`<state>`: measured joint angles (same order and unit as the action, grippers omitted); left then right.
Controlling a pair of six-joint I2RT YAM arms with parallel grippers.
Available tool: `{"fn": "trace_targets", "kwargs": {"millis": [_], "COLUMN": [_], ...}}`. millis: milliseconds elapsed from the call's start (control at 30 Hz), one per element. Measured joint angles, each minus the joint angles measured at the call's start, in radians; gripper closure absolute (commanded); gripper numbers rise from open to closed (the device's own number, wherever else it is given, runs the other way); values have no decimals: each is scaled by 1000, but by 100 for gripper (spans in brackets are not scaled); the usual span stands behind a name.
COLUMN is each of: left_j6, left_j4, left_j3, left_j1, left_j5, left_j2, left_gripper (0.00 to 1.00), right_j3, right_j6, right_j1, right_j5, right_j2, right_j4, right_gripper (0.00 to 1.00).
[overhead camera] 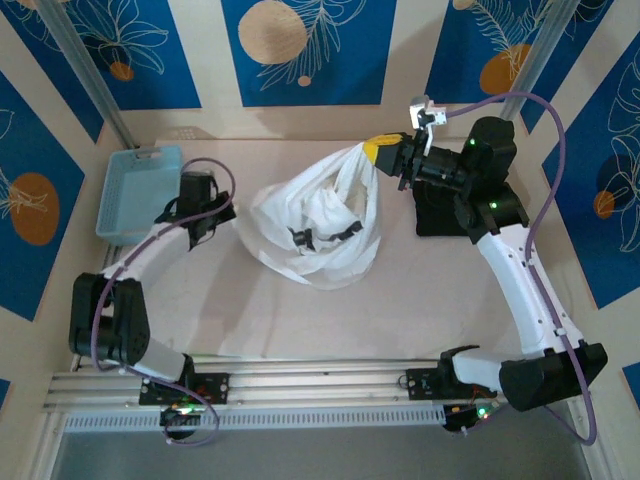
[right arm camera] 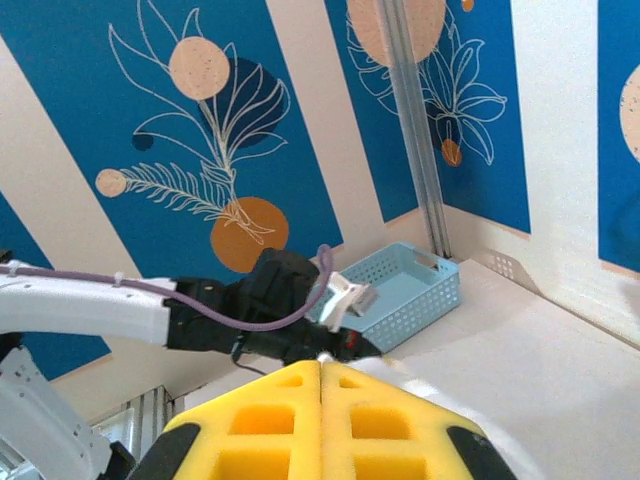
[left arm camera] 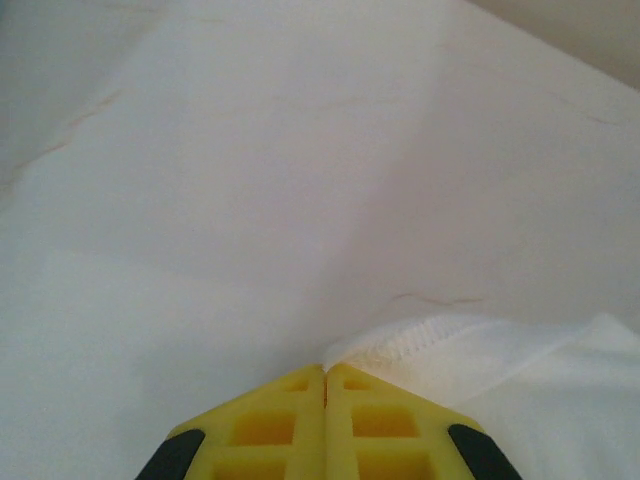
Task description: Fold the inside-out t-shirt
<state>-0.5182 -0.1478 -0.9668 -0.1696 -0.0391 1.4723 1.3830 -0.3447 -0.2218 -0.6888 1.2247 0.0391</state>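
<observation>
Bright, even light casts faint shadows; up close the t-shirt (left arm camera: 520, 385) looks washed-out and hazy.

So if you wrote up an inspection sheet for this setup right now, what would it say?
Surface: pale beige tabletop, smooth and flat.
Job's things: white cotton t-shirt bunched mid-table, one part pulled up toward the right arm.
Clutter: light blue plastic basket at the far left, empty; black folded garment under the right arm.
Hands: left hand shut on the shirt's stitched hem; right hand shut on the raised white cloth.
Cables: purple cables loop along both arms, none lying on the shirt.
Surroundings: blue wall panels with leaf drawings and orange circles; metal rail at the near edge.
</observation>
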Motion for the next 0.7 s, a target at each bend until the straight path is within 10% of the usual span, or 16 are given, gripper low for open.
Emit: {"fn": "trace_targets", "kwargs": {"millis": [233,400,700], "left_j6": [-4,-2,5], "left_j4": [-18,-31,-43], "left_j3": [113,122,125], "left_j1": [41,45,-170], "left_j5": [-66,-47,33], "left_j2": [-29,-75,-398], "left_gripper": [97,38,29], "right_j3": [23,53,55], "right_j6": [-46,-64,-66], "right_j1": [-17,-89,-203], "right_j5": [45,116,227], "right_j2": [81,107,126], "right_j4": [46,111,192], "right_gripper": [100,100,100]}}
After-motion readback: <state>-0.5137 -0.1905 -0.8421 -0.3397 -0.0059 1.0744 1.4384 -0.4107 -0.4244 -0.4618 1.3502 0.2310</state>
